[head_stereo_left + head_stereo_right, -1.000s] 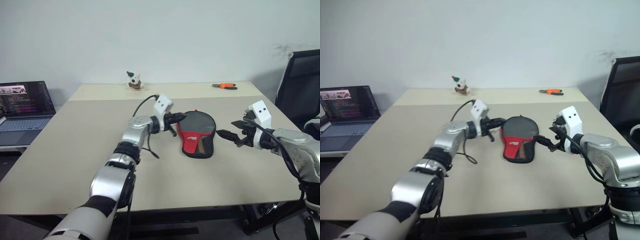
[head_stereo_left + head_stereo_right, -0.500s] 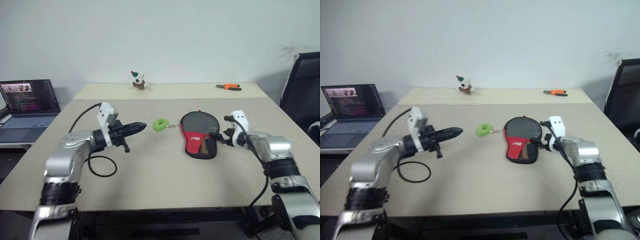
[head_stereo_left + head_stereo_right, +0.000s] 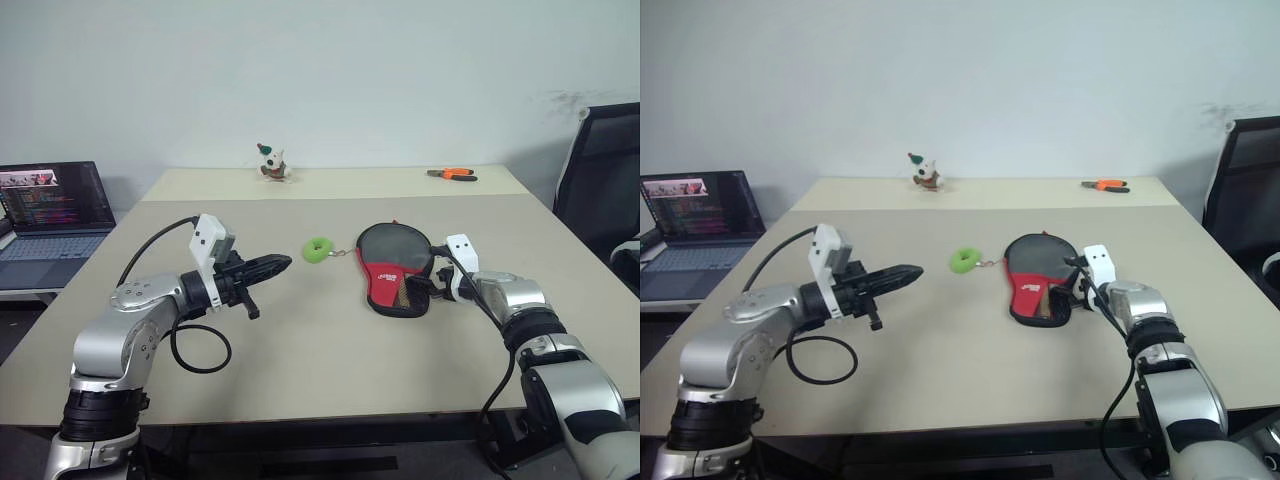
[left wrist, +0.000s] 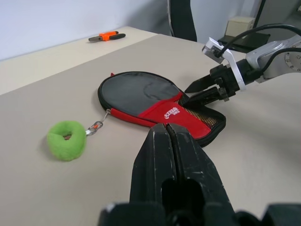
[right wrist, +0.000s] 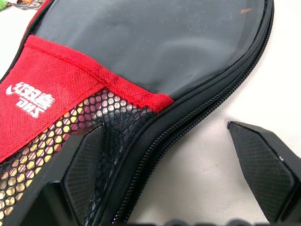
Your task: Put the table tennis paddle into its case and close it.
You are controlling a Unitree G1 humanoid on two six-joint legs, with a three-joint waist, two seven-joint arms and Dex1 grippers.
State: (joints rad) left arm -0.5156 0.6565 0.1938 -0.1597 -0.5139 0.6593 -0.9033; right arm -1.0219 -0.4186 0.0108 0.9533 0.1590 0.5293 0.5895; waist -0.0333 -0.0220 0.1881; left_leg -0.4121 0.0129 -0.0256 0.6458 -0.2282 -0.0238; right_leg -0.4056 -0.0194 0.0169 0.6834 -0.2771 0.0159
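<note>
From the head view I see the case (image 3: 395,270) lying flat mid-table with its green ring pull (image 3: 319,249) trailing off on a short chain, my left gripper (image 3: 268,266) pressed together, holding nothing, well short of the ring, and my right gripper (image 3: 424,285) at the case's right edge. In the left wrist view the pouch looks soft and light, so I expect it to slide or buckle unless pinned. In the right wrist view my fingers (image 5: 87,162) stand apart astride the zip edge, one on the mesh pocket (image 5: 70,136); through the mesh I make out something pale that I take for the table tennis paddle's handle, and I judge this stiffened edge the best hold.
</note>
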